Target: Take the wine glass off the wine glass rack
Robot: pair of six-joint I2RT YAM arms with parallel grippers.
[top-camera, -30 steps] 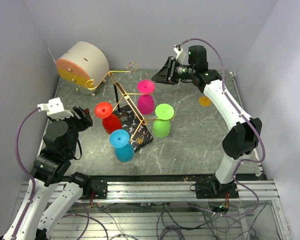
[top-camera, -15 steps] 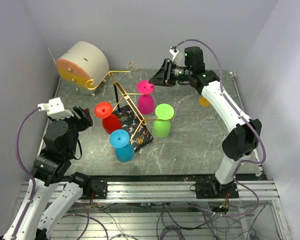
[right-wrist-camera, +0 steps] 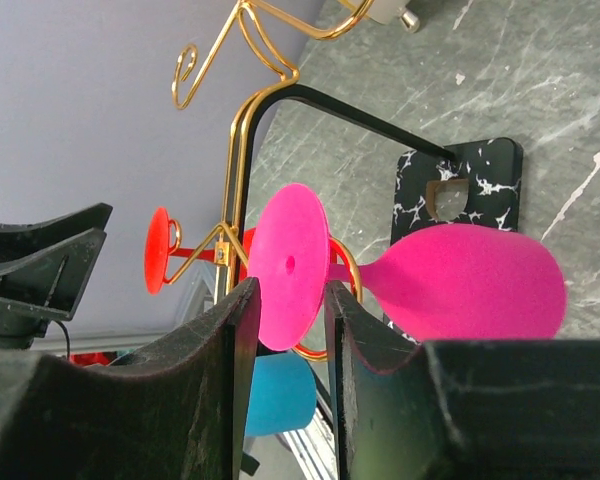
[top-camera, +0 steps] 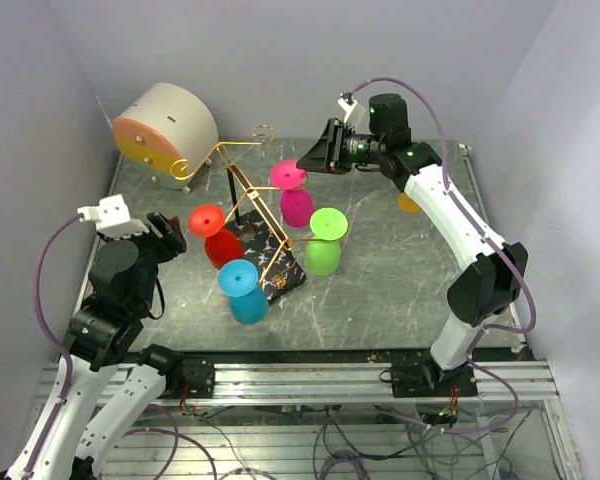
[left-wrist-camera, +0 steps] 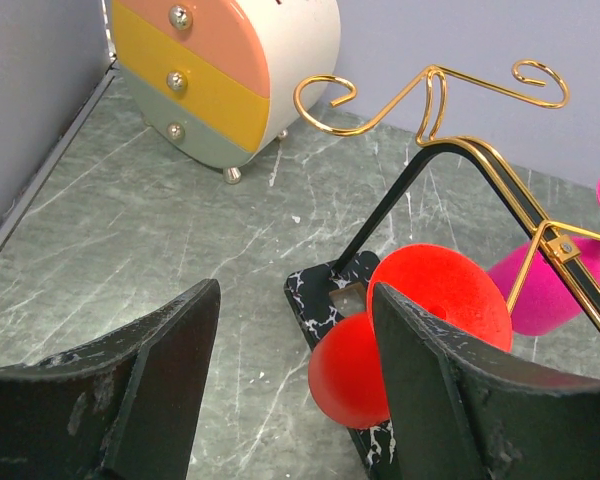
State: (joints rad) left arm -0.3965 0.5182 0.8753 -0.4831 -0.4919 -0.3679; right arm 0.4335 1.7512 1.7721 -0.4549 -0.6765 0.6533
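The wine glass rack (top-camera: 242, 186) stands mid-table, gold wire arms on a black post and black veined base (top-camera: 280, 268). Four glasses hang upside down from it: pink (top-camera: 296, 206), red (top-camera: 220, 243), green (top-camera: 324, 253), blue (top-camera: 247, 300). My right gripper (top-camera: 306, 164) is at the pink glass's foot (top-camera: 288, 176). In the right wrist view its fingers (right-wrist-camera: 292, 292) are closed narrowly on either side of the pink foot disc (right-wrist-camera: 290, 262). My left gripper (top-camera: 170, 236) is open and empty to the left of the red glass (left-wrist-camera: 355, 365), apart from it.
A round beige drum with an orange face (top-camera: 166, 130) stands at the back left, close to a scroll end of the rack. A small orange disc (top-camera: 409, 202) lies on the table at the right. Walls close in at left, back and right.
My right gripper has moved left to the pink glass's foot and narrowed its jaws very slightly. The pink glass has tilted a little. The left arm has not moved.
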